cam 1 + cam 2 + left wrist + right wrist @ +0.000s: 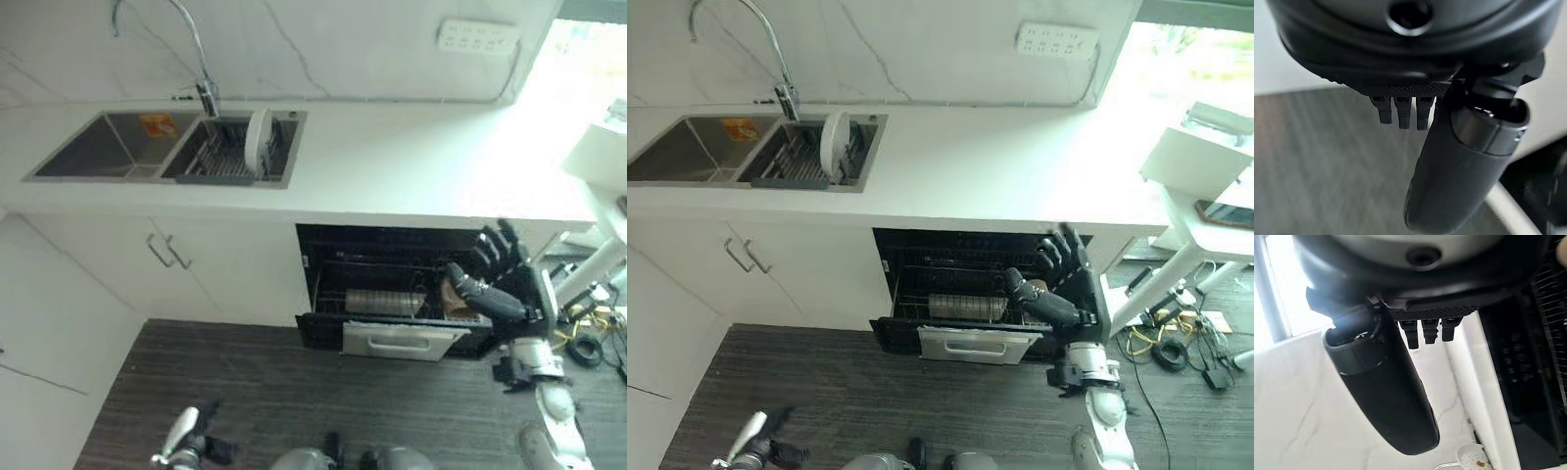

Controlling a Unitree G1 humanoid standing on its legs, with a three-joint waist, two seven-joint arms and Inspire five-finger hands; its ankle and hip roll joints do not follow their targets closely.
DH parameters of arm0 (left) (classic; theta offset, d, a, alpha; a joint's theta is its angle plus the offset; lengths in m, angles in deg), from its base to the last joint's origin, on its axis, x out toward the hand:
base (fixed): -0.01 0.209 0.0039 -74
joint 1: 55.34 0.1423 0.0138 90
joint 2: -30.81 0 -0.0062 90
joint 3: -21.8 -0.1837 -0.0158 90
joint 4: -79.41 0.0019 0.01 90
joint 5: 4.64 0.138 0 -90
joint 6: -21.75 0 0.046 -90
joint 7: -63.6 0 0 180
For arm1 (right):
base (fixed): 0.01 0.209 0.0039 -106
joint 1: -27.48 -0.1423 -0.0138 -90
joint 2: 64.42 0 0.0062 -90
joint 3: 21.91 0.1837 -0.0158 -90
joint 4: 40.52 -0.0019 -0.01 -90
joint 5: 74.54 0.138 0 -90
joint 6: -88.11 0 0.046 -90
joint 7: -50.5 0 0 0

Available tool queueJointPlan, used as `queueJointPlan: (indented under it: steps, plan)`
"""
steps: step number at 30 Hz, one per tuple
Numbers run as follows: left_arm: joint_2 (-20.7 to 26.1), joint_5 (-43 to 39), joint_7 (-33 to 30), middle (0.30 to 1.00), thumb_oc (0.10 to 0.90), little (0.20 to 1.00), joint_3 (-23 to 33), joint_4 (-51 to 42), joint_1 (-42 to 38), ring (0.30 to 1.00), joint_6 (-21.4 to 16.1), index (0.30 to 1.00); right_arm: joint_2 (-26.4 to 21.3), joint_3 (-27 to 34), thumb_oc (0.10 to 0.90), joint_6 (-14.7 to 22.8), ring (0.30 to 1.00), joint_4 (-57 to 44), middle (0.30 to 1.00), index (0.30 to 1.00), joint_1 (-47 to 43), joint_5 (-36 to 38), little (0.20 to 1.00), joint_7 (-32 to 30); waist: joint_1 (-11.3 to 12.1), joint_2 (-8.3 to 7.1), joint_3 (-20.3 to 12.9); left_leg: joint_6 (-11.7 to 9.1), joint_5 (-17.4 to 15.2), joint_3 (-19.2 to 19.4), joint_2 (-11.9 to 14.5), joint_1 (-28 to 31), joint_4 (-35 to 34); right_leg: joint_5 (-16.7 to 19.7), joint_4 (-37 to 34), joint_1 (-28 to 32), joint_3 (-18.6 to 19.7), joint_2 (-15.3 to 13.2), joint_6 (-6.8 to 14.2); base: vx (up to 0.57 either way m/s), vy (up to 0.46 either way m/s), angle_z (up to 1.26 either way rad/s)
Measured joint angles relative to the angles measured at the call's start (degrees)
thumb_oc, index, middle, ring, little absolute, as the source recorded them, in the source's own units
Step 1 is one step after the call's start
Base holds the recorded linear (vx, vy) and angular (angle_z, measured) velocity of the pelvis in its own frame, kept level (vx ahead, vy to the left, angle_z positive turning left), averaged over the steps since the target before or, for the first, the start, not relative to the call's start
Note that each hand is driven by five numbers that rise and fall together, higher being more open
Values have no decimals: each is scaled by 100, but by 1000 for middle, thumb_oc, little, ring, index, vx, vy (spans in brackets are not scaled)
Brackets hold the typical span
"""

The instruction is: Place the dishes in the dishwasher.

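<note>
A white plate stands upright in the dish rack in the sink's right basin. Below the counter the dishwasher is open, its drawer pulled out, with a pale rectangular item and a brown one lying in the black rack. My right hand hovers at the drawer's right end, open, fingers spread and holding nothing; its thumb sticks out straight. My left hand hangs low over the floor at the lower left, its fingers straight and empty.
The sink's left basin holds an orange item. A faucet rises behind the sink. White cabinet doors are left of the dishwasher. A white table stands at the right, with cables on the dark wood floor.
</note>
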Motion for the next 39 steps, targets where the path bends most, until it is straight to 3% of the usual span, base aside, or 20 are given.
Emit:
queueJointPlan:
  steps: [1,3,5,7,9,11,14,15,17,19,23,27,29,31,32,33,34,35,36,39]
  plan:
    - [-164,-166,10,900,800,900,-2,368,-332,900,-53,900,-14,88,800,37,900,12,900,900,-96,8,900,-3,2,-28,174,-33,121,61,51,-567,1008,-21,42,1,-12,-98,-8,175,240,27]
    - [-509,-483,146,900,800,900,55,960,-588,900,45,900,96,55,800,35,900,-18,900,900,-358,-2,900,-2,25,28,279,393,-330,8,325,-1075,1769,-15,62,17,37,-76,-18,226,323,-25]
    - [-736,-484,260,900,800,900,168,1346,-630,900,-22,900,100,38,800,28,900,-34,900,900,-553,-23,900,-38,6,115,295,537,-498,-26,612,-741,735,-34,47,70,165,-82,65,270,392,-38]
    - [-856,-604,293,900,800,900,215,1864,-761,900,-25,900,97,28,800,-5,900,-34,900,900,-795,-132,900,-185,10,230,308,313,-349,-267,831,-284,-808,-59,35,118,444,-70,176,247,339,-41]
    - [-1015,-864,334,900,800,900,439,2137,-796,900,-19,900,11,4,800,-128,900,-34,900,900,-1033,-227,900,-339,49,490,456,165,-252,-409,1144,-327,-986,-69,-30,328,551,-21,183,195,271,-30]
    - [-1109,-886,348,900,800,900,486,2282,-743,900,-84,900,-75,12,800,-243,900,-37,900,900,-990,-356,900,-460,46,644,463,164,-244,-87,1357,-347,-847,-204,-71,569,486,-90,262,174,294,-2]
    - [-1083,-818,369,900,800,900,233,2150,-578,900,-157,900,-190,78,800,-298,900,-122,900,900,-851,-348,900,-688,109,699,357,339,-358,-56,1197,-213,-700,-449,-116,736,611,-259,552,158,292,-10]
    - [-1112,-904,379,900,800,900,257,2005,-506,900,-163,900,-158,195,800,-295,900,-270,900,900,-715,-350,900,-734,153,738,289,436,-62,-142,1036,-79,-862,-478,-114,723,659,-338,764,77,208,-25]
    - [-1084,-1058,370,900,800,900,395,1910,-535,900,-161,900,-81,226,800,-345,900,-418,900,900,-506,-347,900,-775,166,475,240,695,121,-62,748,-41,-835,-536,-129,836,549,-637,894,44,157,0]
    - [-954,-1145,378,900,800,900,393,1942,-643,900,-146,900,89,216,800,-341,900,-531,900,900,-503,-346,900,-763,186,309,150,912,-8,16,591,-39,-794,-362,-157,845,351,-869,880,23,130,5]
    - [-865,-1156,554,900,800,900,369,2177,-1123,900,-99,900,122,103,800,-340,900,-772,900,900,-965,-363,900,-827,326,341,124,1118,-279,164,547,68,-813,350,-731,901,-30,-951,1121,15,202,-12]
    - [-860,-1428,592,900,800,900,394,2198,-941,900,81,900,269,-3,800,-355,900,-807,900,900,-1031,-362,900,-838,324,400,51,1189,-335,478,736,128,-901,575,-181,469,-659,-899,1070,-14,34,-54]
    - [-857,-1615,663,900,800,900,635,2331,-891,900,137,900,239,-56,800,-380,900,-806,900,900,-1000,-361,900,-847,264,373,36,1072,-255,386,743,126,-983,152,-70,258,-434,-273,937,-11,-64,-21]
    - [-852,-1660,822,900,800,900,804,2323,-705,900,109,900,210,-59,800,-387,900,-806,900,900,-1038,-359,900,-830,317,297,-6,1085,-264,555,682,59,-944,63,-314,155,-745,82,706,4,-104,-17]
    - [-887,-1792,876,900,800,900,831,2302,-626,900,92,900,128,-63,800,-388,900,-801,900,900,-1102,-353,900,-834,378,252,-25,1089,-266,611,568,-42,-862,143,-459,96,-830,94,214,40,-131,-1]
    - [-980,-1866,864,900,800,900,825,2371,-566,900,119,900,21,-80,800,-390,900,-734,900,900,-1101,-351,900,-843,348,337,-40,973,-257,518,523,-77,-914,159,-467,59,-865,144,200,74,-127,13]
    - [-1009,-2179,865,900,800,900,853,2355,-456,900,59,900,26,-132,800,-397,900,-659,900,900,-1084,-334,900,-832,327,261,-62,678,-295,406,391,-22,-1065,250,-635,19,-696,74,125,93,-84,18]
    - [-1031,-2473,873,900,800,900,981,2375,-431,900,74,900,64,-199,800,-420,900,-618,900,900,-1074,-329,900,-836,366,115,-25,883,-554,357,291,-117,-492,361,-701,9,-740,-88,51,148,-75,-16]
    - [-1086,-2846,907,900,800,900,1183,2379,-309,900,135,900,48,-303,800,-463,900,-637,900,900,-1001,-348,900,-814,423,44,-42,846,-954,334,351,-19,159,401,-713,45,-711,-161,33,111,-45,-15]
    - [-1268,-3594,1210,900,800,900,1670,2062,6,900,272,900,-123,-265,800,-445,900,-779,900,900,-600,-466,900,-774,399,99,-53,659,-1006,19,287,779,-740,109,-164,-77,-632,-288,285,44,56,19]
